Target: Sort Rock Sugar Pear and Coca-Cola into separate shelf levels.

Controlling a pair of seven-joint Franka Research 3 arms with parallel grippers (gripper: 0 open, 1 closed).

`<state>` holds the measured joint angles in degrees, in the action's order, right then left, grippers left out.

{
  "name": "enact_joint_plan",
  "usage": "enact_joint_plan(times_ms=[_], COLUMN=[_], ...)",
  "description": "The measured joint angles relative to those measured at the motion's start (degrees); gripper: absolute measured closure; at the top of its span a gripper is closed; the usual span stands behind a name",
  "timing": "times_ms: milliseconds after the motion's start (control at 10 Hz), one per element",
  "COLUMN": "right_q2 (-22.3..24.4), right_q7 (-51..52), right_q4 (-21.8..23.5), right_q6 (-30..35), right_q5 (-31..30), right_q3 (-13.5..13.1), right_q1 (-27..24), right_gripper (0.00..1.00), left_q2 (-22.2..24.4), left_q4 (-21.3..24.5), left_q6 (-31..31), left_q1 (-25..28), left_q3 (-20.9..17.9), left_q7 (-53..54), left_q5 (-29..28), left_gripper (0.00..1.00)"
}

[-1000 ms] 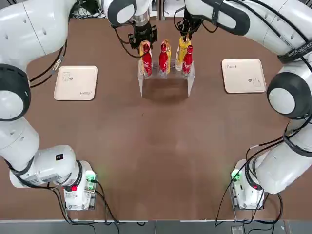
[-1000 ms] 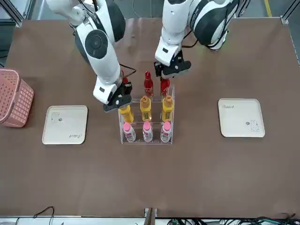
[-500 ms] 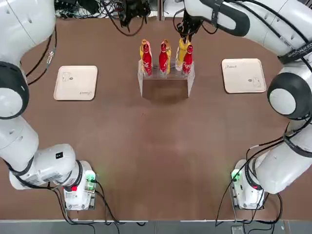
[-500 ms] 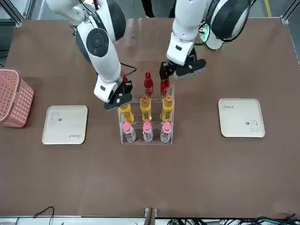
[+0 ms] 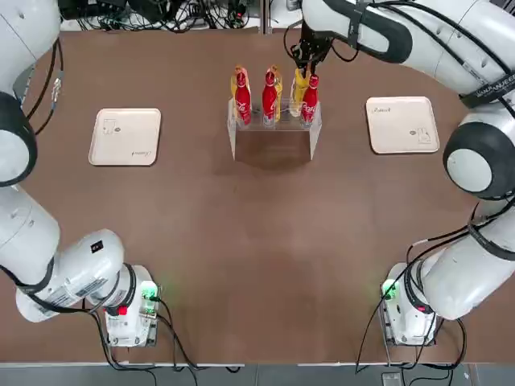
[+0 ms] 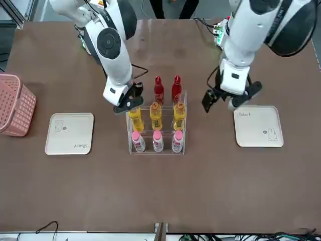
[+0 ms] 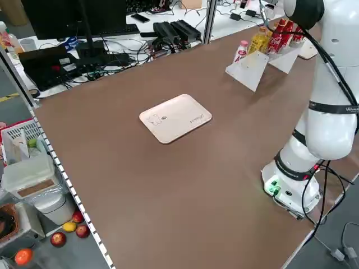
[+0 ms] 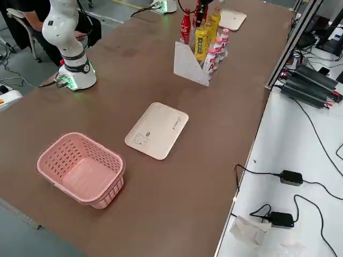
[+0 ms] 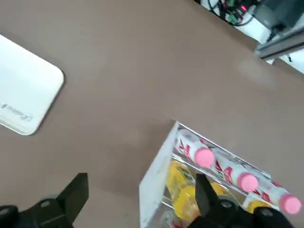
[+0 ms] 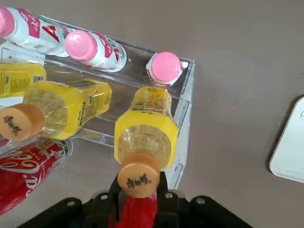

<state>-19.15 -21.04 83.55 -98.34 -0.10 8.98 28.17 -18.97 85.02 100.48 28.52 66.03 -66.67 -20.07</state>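
The left hand (image 9: pixel 142 187) hung tilted above the table, its two fingers spread wide; behind it, the left arm (image 6: pixel 256 30) sloped up and outward to the robot's left. Well apart from it, the right hand (image 10: pixel 140 185) gripped with its fingers drawn together, the right arm (image 6: pixel 109 52) rising behind and outward to the right.

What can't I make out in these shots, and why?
- Front view: the third Coca-Cola bottle, hidden behind the right pincer.
- Right wrist view: the cap of the Coca-Cola bottle at left, cut off by the picture's edge.
- Top view: the white-pink bottles, behind the taller bottles.
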Motion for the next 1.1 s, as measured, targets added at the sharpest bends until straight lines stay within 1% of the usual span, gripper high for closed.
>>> enact_joint_plan(times_ms=[200, 300, 400, 500, 600, 800, 900, 1000, 1100], right_q2=[0.18, 0.27, 0.35, 0.37, 0.37, 0.37, 0.39, 0.54, 1.07], right_q7=[-0.03, -0.03, -0.03, -0.03, -0.03, -0.46, -1.47, -2.38, -2.95], right_q4=[0.04, 0.04, 0.07, 0.10, 0.15, 0.23, 0.23, 0.20, 0.01], right_q6=[0.63, 0.52, 0.04, -0.39, -0.64, -0.75, -0.74, -0.75, -0.89], right_q5=[0.00, 0.00, -0.01, -0.03, -0.05, -0.06, -0.07, -0.06, -0.03], right_q3=[0.00, 0.00, -0.02, -0.03, -0.04, -0.04, -0.08, -0.12, -0.17], right_q1=[-0.10, -0.23, -0.48, -0.69, -0.77, -0.79, -1.00, -1.87, -3.52], right_gripper=[0.70, 0.75, 0.83, 0.88, 0.88, 0.84, 0.78, 0.65, 0.49], left_q2=[0.08, 0.16, 0.32, 0.75, 1.29, 2.11, 2.68, 4.20, 6.44], left_q4=[-0.09, -0.15, -0.23, -0.31, -0.31, -0.62, -1.81, -3.57, -4.78], left_q6=[-2.01, -2.67, -3.48, -4.49, -5.29, -5.77, -6.73, -8.59, -9.73], left_q1=[3.13, 4.33, 4.89, 4.94, 5.27, 7.72, 7.91, 5.71, 1.10], left_q3=[0.09, 0.13, 0.19, 0.20, 0.21, -0.03, -1.95, -7.77, -16.23], left_q7=[2.34, 3.49, 4.77, 5.82, 6.97, 12.02, 15.69, 21.38, 27.57], left_q5=[0.00, 0.00, 0.00, 0.00, 0.00, 0.59, 2.65, 6.31, 10.71], left_gripper=[0.01, 0.01, 0.01, 0.01, 0.01, 0.00, 0.01, 0.01, 0.00])
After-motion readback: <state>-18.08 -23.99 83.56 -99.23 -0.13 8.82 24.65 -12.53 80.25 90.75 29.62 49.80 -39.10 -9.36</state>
